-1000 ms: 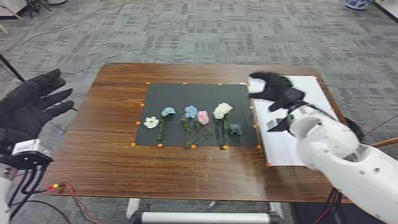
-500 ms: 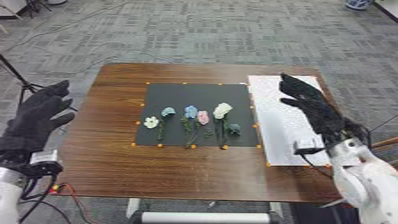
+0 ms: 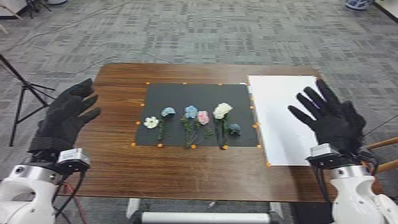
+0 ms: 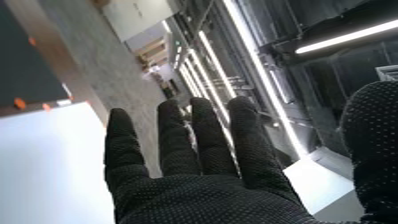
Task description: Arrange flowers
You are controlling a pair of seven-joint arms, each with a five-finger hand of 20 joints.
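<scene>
In the head view, several flowers lie on the dark mat point(image 3: 173, 97): a white one point(image 3: 151, 122) at the left, a blue one point(image 3: 168, 111), a light blue one point(image 3: 191, 111), a pink one point(image 3: 203, 117), a larger white one point(image 3: 222, 110) and a dark bluish one point(image 3: 234, 128). My right hand point(image 3: 338, 125) is held over the white board's right edge with straight, spread fingers, holding nothing. My left hand point(image 3: 60, 120) stands at the table's left edge, fingers straight, also without a thing. In the right wrist view, my right hand point(image 4: 200, 200) has its fingers extended and thumb apart.
A white board point(image 3: 284, 110) lies right of the mat on the brown table point(image 3: 178, 172). Small orange markers line the mat. A black tripod point(image 3: 28, 87) stands on the floor at the left, and a cable runs near the table's front left corner.
My right hand has moved away from the mat's upper right, back over the board's right side, and its fingers have spread. My left hand has shifted right, toward the table's edge. The flowers have stayed put.
</scene>
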